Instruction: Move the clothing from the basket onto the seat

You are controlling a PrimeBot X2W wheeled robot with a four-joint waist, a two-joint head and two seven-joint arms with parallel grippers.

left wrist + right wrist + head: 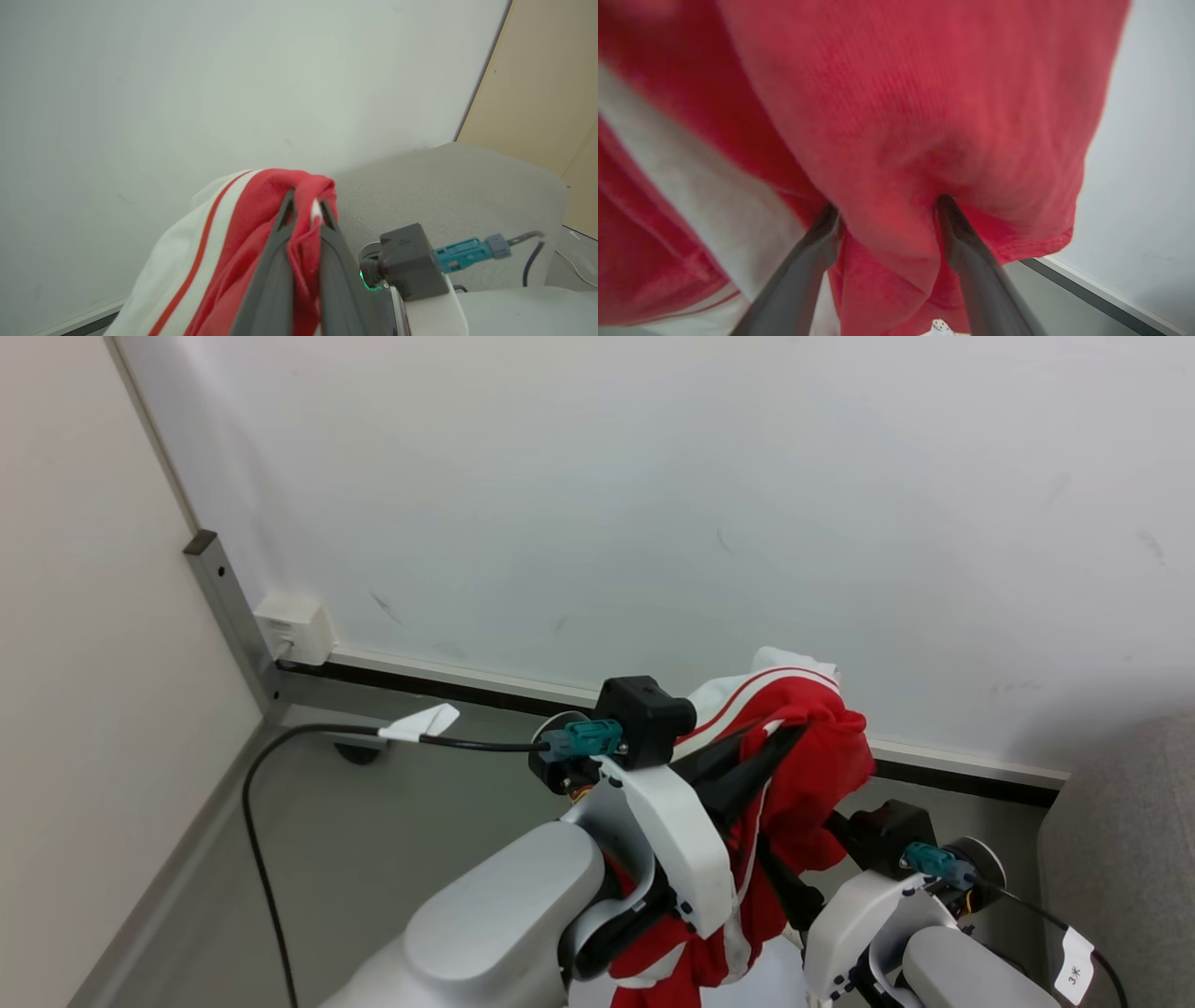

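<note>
The clothing (803, 756), bright red with white striped trim, hangs in the air between my two arms in front of the wall. My left gripper (304, 205) is shut on a red fold of the clothing (261, 219), whose white panel drapes to the left. My right gripper (887, 205) has its fingertips buried in the clothing (901, 116), a thick red bunch lying between the spread fingers. The seat (1130, 859), grey fabric, shows at the right edge, and as the seat (448, 186) behind the left fingers. A small white perforated piece (941, 327) shows below; I cannot tell if it is the basket.
A pale wall with a dark baseboard (467, 686) stands ahead. A white socket box (297, 627) and a grey metal post (229, 607) sit at the left corner. A black cable (266, 859) runs over the grey floor.
</note>
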